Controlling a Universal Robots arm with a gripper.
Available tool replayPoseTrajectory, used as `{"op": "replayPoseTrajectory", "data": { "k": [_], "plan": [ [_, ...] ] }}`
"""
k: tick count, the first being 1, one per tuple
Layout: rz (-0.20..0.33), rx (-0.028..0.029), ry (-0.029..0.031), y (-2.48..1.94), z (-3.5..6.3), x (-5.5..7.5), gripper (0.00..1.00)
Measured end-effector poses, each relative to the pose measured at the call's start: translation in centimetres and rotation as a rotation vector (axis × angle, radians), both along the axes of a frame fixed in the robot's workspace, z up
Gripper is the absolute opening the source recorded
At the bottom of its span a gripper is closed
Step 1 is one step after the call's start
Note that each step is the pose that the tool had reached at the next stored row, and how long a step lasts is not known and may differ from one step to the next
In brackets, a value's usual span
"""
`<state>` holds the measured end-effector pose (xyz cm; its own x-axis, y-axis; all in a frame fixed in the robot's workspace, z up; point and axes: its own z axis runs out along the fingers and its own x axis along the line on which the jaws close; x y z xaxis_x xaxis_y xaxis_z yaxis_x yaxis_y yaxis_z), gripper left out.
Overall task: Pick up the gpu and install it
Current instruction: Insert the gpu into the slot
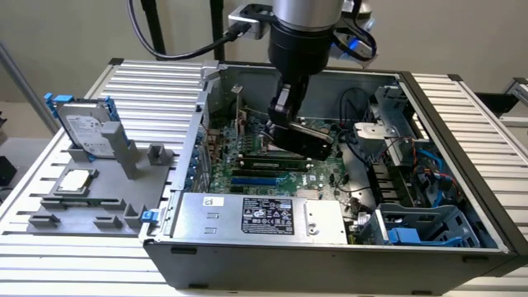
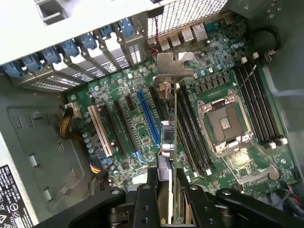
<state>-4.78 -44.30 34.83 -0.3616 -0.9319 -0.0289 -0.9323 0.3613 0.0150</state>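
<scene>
Gripper (image 2: 166,191): black fingers (image 2: 152,187) clamp the gpu (image 2: 169,140).
Gpu: seen edge-on, its grey bracket at the far end.
Beneath: green motherboard (image 2: 118,142), with the blue slot (image 2: 148,118) and the CPU socket (image 2: 224,124) to either side.

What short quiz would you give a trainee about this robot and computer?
1. True or false: the gripper is shut on the gpu.
2. Where is the hard drive? A: inside the computer case. B: on the grey fixture outside the computer. C: in the gripper.
3. Fill in: the gpu is held edge-on over the green ____.
Key: 1 true; 2 B; 3 motherboard.
</scene>
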Motion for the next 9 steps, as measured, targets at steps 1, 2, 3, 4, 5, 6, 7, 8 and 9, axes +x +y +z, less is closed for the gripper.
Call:
{"op": "replayPoseTrajectory", "data": {
  "k": [1,2,3,4,5,6,7,8,9],
  "plan": [
    [0.019,0.0,-0.0009,0.0,-0.1,0.0,0.0],
    [0.039,0.0001,-0.0019,0.0,-0.21,0.0,0.0],
    [0.057,0.0,-0.0028,0.0,-0.3,0.0,0.0],
    [0.078,0.0001,-0.0037,0.0,-0.41,0.0,0.0],
    [0.096,0.0001,-0.0046,0.0,-0.5,0.0,0.0],
    [0.115,0.0,-0.0054,0.0,-0.59,0.0,0.0],
    [0.132,0.0001,-0.0063,0.0,-0.68,0.0,0.0],
    [0.149,0.0001,-0.007,0.0,-0.76,0.0,0.0],
    [0.168,0.0,-0.0079,0.0,-0.86,0.0,0.0]
  ]
}}
